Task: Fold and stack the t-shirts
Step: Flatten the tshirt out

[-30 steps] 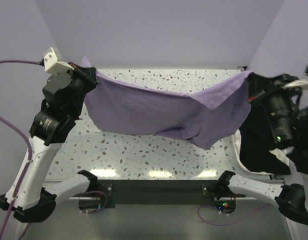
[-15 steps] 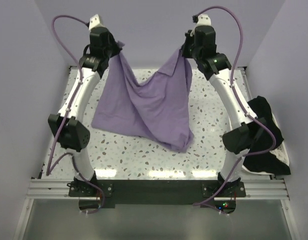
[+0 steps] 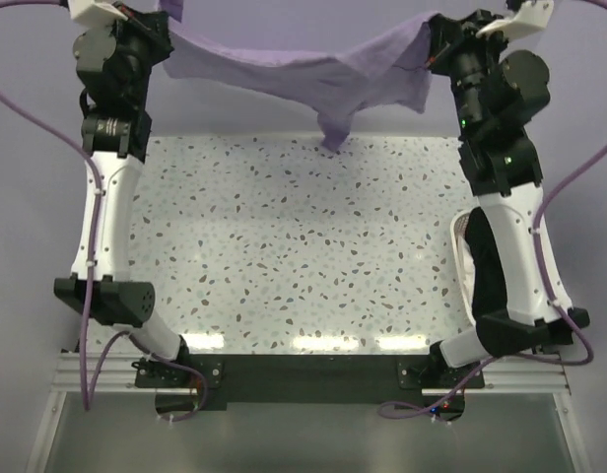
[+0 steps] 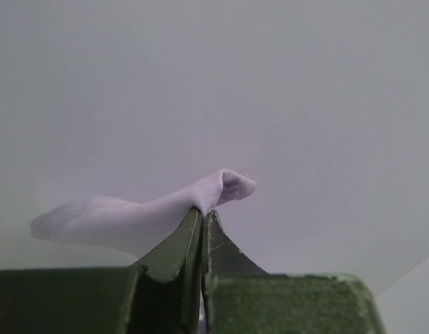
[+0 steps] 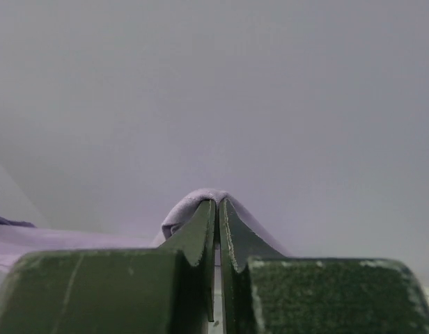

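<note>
Both arms raised, left tool [image 4: 203, 213] clamped on one corner of the lavender t-shirt [image 3: 284, 67], right tool [image 5: 218, 203] clamped on another corner, shirt slung between the tools, sagging above the tabletop [image 3: 284, 246], black t-shirt [image 3: 478, 261] well below the right tool.

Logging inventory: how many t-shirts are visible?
2. Pale lavender fabric t-shirt stretched aloft across the back; black fabric t-shirt at right edge of table, partly hidden.
</note>
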`<action>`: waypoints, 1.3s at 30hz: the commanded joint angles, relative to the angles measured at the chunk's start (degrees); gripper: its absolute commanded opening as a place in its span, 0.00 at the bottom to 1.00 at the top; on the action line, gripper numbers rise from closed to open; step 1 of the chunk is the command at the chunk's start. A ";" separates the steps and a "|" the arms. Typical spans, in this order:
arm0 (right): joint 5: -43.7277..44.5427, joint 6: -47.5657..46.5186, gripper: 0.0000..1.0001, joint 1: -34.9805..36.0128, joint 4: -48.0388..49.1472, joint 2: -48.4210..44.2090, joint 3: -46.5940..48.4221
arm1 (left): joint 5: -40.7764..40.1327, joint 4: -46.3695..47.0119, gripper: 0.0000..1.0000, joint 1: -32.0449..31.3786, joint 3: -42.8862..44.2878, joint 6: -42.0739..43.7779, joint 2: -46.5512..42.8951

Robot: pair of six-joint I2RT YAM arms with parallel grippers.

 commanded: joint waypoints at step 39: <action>-2.06 26.00 0.77 0.19 -5.85 -30.14 -89.77 | -16.25 -4.74 0.47 -0.36 -91.32 -25.80 -31.39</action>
